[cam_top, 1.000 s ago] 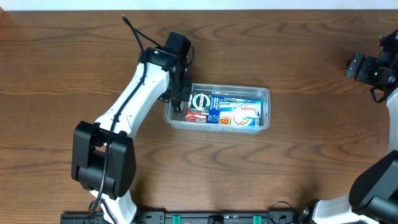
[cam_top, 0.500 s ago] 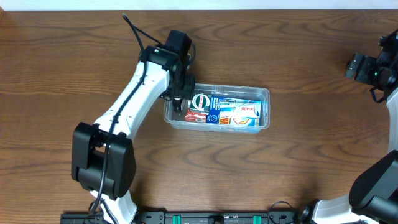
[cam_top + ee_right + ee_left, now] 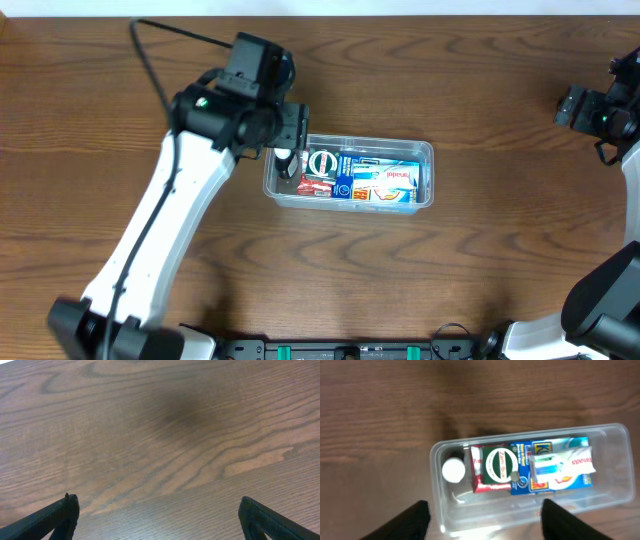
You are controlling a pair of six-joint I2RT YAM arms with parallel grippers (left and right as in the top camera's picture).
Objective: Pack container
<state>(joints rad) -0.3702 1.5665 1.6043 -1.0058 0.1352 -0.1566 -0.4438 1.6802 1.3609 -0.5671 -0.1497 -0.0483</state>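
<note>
The clear plastic container [image 3: 428, 152] sits at the table's middle and also shows in the left wrist view [image 3: 616, 440]. It holds a small white-capped bottle [image 3: 452, 469] at its left end, a red and green packet [image 3: 498, 466], a blue box [image 3: 527, 457] and a white tube packet [image 3: 562, 466]. My left gripper [image 3: 482, 522] is open and empty, raised above the container's left end; in the overhead view [image 3: 285, 135] it hovers over that left edge. My right gripper [image 3: 160, 517] is open and empty over bare wood at the far right [image 3: 585, 108].
The wooden table [image 3: 480, 260] surrounds the container. A black cable [image 3: 165, 32] loops from the left arm toward the back edge.
My left arm has lifted up above the container's left end. The small white-capped bottle now stands uncovered there. The right arm has not moved.
</note>
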